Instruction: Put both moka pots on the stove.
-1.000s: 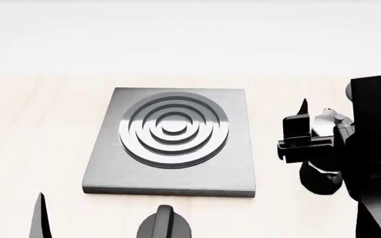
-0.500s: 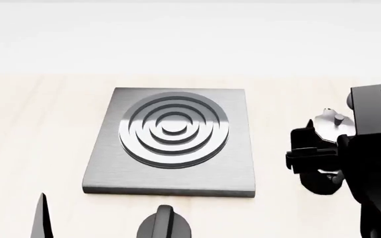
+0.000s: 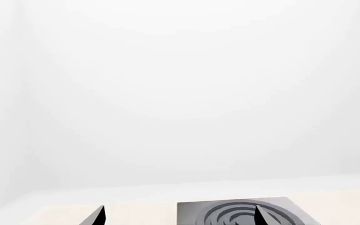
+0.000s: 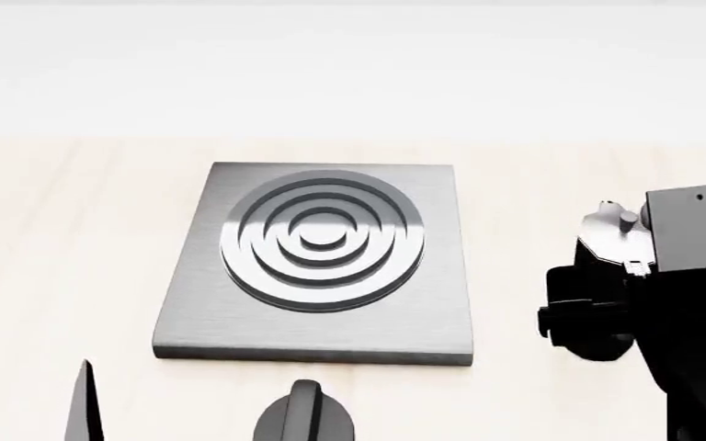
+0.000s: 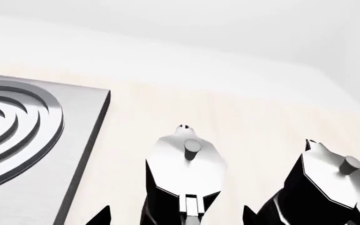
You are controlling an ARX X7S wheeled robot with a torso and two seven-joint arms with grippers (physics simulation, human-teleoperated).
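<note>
The stove (image 4: 316, 262) is a square grey plate with raised rings at mid table; it also shows in the left wrist view (image 3: 243, 213) and the right wrist view (image 5: 17, 136). Two moka pots stand right of it, side by side: one (image 5: 186, 173) nearer the stove, the other (image 5: 330, 187) beyond it. My right gripper (image 5: 175, 218) is open, its fingertips either side of the nearer pot with gaps, not touching. In the head view that pot's silvery lid (image 4: 609, 230) and part of its black body show beside my right arm (image 4: 690, 276); the other pot shows in part at the right edge. My left gripper (image 3: 178, 218) is open and empty, short of the stove's near left.
A small round black knob (image 4: 304, 418) sits on the table just in front of the stove's near edge. One left fingertip (image 4: 84, 404) shows at the lower left of the head view. The light wooden table (image 4: 71, 230) ends at a white wall behind.
My right gripper has moved right and down around the nearer moka pot; its upright fingertip no longer shows left of the lid. The left fingertip has sunk slightly. The pots and stove have not moved.
</note>
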